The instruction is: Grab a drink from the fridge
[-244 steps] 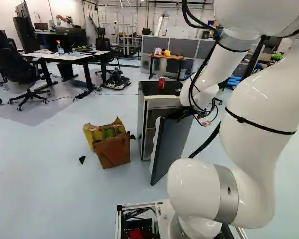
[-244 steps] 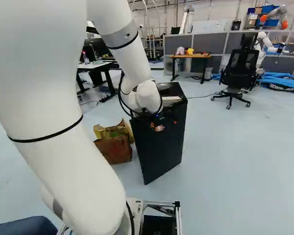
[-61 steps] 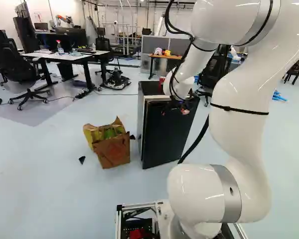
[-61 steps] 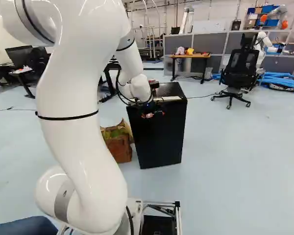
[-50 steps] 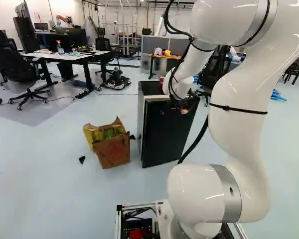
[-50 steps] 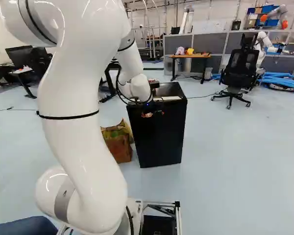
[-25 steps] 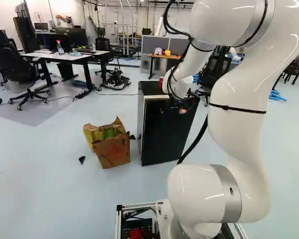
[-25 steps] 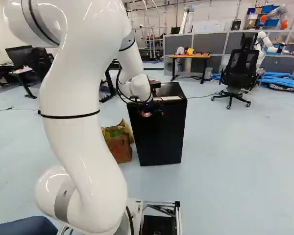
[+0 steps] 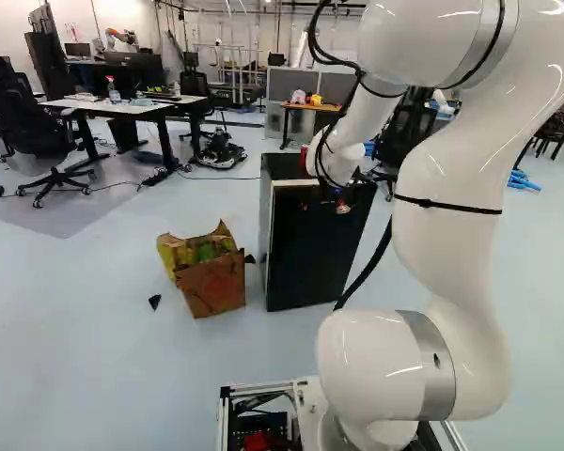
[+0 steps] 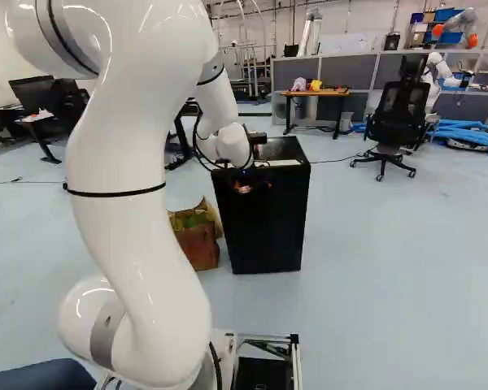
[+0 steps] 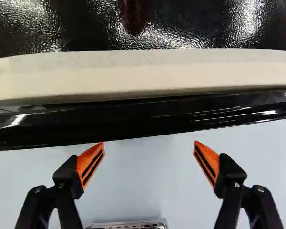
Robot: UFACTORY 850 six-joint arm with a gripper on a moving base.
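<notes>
the black two-fingered pincer [image 11: 149, 142] is standing wide open and empty by the flat black door [image 9: 310, 254], apparently pushing it shut, while a small red can [image 9: 304, 156] is sitting atop the boxy black fridge [image 10: 289, 149], next needing gentle pressure, then backing clear.

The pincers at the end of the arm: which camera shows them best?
The wrist view: the gripper stands close up there, its two orange-padded fingers plainly apart. In both base views it is a small dark shape near the top of the black fridge door, too small to make out its fingers.
</notes>
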